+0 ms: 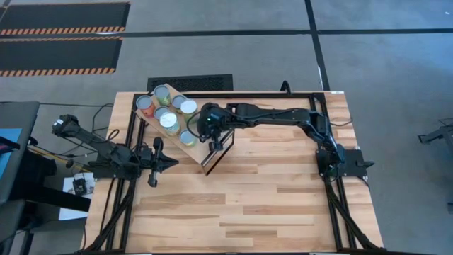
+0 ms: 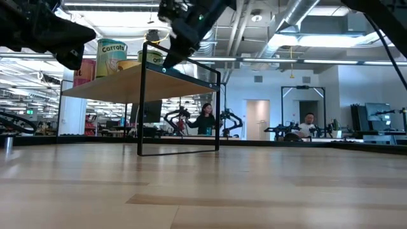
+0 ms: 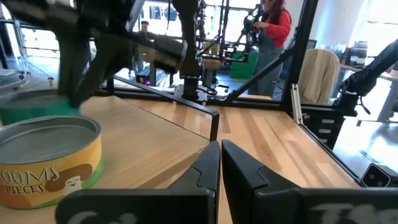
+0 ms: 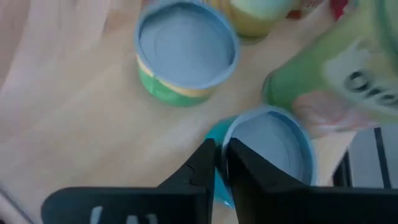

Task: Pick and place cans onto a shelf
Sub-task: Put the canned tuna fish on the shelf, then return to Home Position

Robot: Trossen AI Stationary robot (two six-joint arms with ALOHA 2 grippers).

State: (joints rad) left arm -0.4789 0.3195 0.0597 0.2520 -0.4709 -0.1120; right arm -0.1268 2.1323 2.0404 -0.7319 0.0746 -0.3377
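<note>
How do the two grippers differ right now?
Place: the right gripper is out over the shelf among the cans; the left gripper is held well above the bare table, just off the shelf's edge.
Reach: the right arm is stretched across the table; the left arm is folded near its base.
Shared: both are dark two-finger grippers, and neither holds a can.

I see the planked wooden table (image 1: 269,205) on a grey floor (image 1: 396,64), 2 striped black mats (image 1: 60,35) beyond it, a floor vent (image 1: 190,83), 2 people (image 2: 205,119) seated at distant workstations, ceiling ducts (image 2: 305,19).
</note>
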